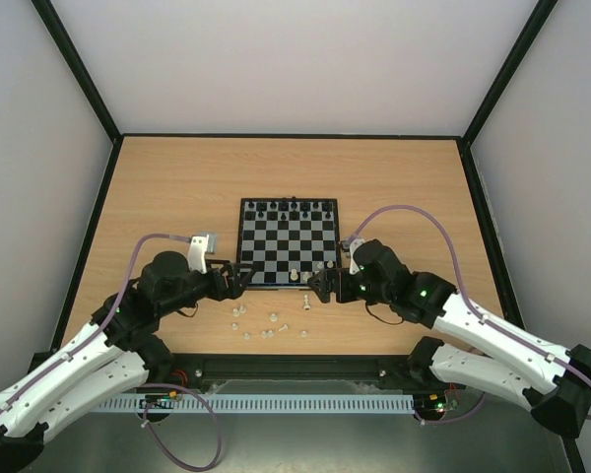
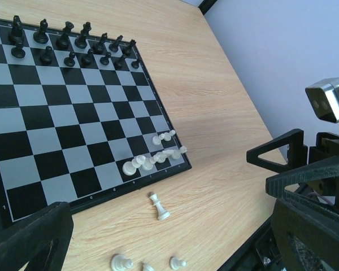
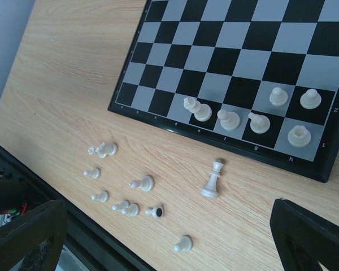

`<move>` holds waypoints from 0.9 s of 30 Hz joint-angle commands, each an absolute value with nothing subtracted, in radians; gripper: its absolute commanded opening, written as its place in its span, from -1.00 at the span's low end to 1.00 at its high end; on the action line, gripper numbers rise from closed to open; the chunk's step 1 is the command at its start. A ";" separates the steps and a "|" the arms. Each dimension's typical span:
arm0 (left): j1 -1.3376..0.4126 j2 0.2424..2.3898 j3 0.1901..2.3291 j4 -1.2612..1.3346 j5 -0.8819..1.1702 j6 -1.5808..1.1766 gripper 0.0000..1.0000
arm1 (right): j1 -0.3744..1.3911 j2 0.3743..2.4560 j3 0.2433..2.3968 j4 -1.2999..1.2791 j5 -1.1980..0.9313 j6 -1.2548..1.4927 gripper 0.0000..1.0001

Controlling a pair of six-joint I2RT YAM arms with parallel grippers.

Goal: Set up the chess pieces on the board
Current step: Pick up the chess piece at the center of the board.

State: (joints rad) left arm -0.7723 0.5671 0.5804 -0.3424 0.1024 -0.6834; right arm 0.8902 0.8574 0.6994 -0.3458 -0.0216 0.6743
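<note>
Both grippers are wide open and hold nothing. The left gripper (image 1: 238, 282) is at the board's near-left corner, the right gripper (image 1: 321, 287) at its near-right edge. The board (image 1: 276, 241) sits mid-bench, black pieces (image 1: 294, 209) on the far rows. A few white chess pieces (image 3: 229, 119) stand on near-right squares. The rest lie loose on the bench (image 1: 177, 187) off the near edge, tall one (image 3: 213, 180) lying on its side. Wide bench beyond the far edge and both sides.

My left arm (image 1: 79, 360) and right arm (image 1: 497, 337) wear white shells over black joints, each with a lilac cable (image 1: 163, 238) attached. Green lights (image 1: 426, 292) glow on the right one. The fingers (image 3: 308, 237) are black, angular, matte plastic.
</note>
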 commanded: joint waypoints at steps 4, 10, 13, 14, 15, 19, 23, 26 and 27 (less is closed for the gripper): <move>-0.775 0.640 0.573 -0.272 0.096 -0.685 0.98 | 0.888 0.940 0.761 -0.409 -0.048 0.640 0.97; -0.775 0.699 0.554 -0.223 0.192 -0.688 0.98 | 0.887 0.971 0.749 -0.394 -0.098 0.611 0.97; -0.775 0.718 0.553 -0.224 0.212 -0.692 0.98 | 0.887 0.985 0.736 -0.376 -0.140 0.610 0.97; -0.775 0.717 0.554 -0.229 0.210 -0.694 0.98 | 0.887 0.989 0.732 -0.371 -0.154 0.609 0.97; -0.775 0.712 0.552 -0.235 0.203 -0.697 0.98 | 0.887 0.995 0.727 -0.366 -0.166 0.610 0.97; -0.775 0.681 0.542 -0.251 0.195 -0.726 0.98 | 0.890 1.021 0.720 -0.355 -0.189 0.610 0.97; -0.776 0.652 0.496 -0.246 0.205 -0.765 0.98 | 0.910 1.064 0.733 -0.372 -0.164 0.606 0.89; -0.776 0.613 0.460 -0.240 0.202 -0.791 0.98 | 0.963 1.123 0.763 -0.395 -0.116 0.598 0.74; -0.776 0.605 0.455 -0.246 0.198 -0.794 0.98 | 0.982 1.143 0.775 -0.410 -0.088 0.597 0.66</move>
State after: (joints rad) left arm -0.7723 0.6399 0.4896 -0.2489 0.1875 -0.7517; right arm 0.9211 1.0824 0.7319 -0.3592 -0.1440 0.6132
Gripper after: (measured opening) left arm 0.990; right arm 0.879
